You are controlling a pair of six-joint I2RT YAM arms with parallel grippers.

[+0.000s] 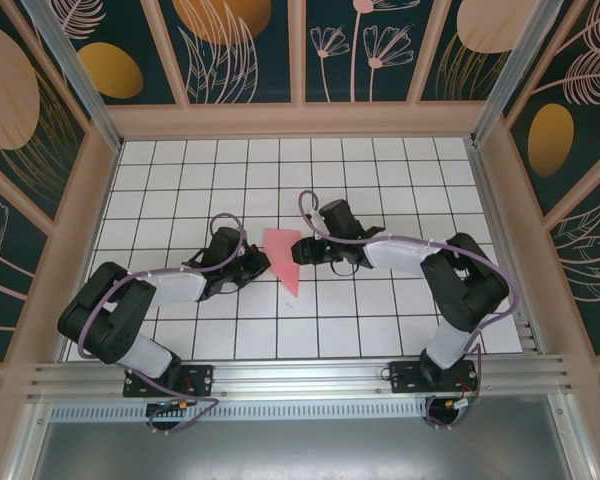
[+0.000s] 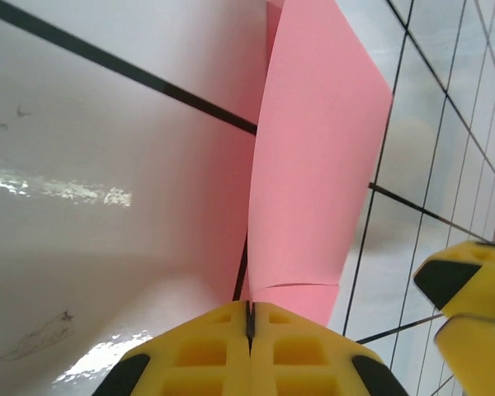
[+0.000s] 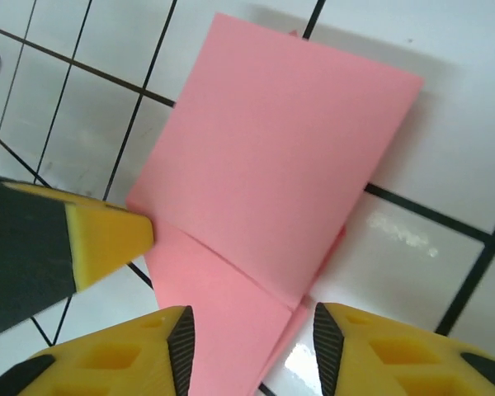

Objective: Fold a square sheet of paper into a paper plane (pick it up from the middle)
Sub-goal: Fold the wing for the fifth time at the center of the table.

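- Yellow fingers (image 2: 198,351) of the left gripper (image 2: 249,312) are pressing tightly together with no gap showing, and they are pinching the lower edge of the folded pink sheet of paper (image 2: 313,165).
- From that pinch the sheet is rising away in the left wrist view, two layers meeting along a long crease and the far corner reaching over a black grid line (image 2: 190,103).
- Over the sheet's near end (image 3: 272,181), the right gripper (image 3: 253,320) is hovering with its fingers (image 3: 107,363) spread apart. The pink paper is running through the gap between them, and they are not closing on it.
- At the sheet's left corner in the right wrist view, one yellow tip of the left gripper is touching the paper's edge.
- Across the sheet in that same view a diagonal fold line is running, with a broad flap lying over a narrower layer beneath it.
- Seen from above, the sheet (image 1: 283,255) is resting on the white gridded worktop (image 1: 380,180), which is spreading out on every side of it. Its broad end is pointing away from the arm bases and its narrow point is aiming toward them.
- Just left of the sheet the left gripper (image 1: 263,262) is meeting its edge, and just right of the sheet the right gripper (image 1: 307,250) is doing likewise.
- Both black arms (image 1: 450,280) are reaching in toward the sheet from either side, each trailing a lilac cable (image 1: 220,222).
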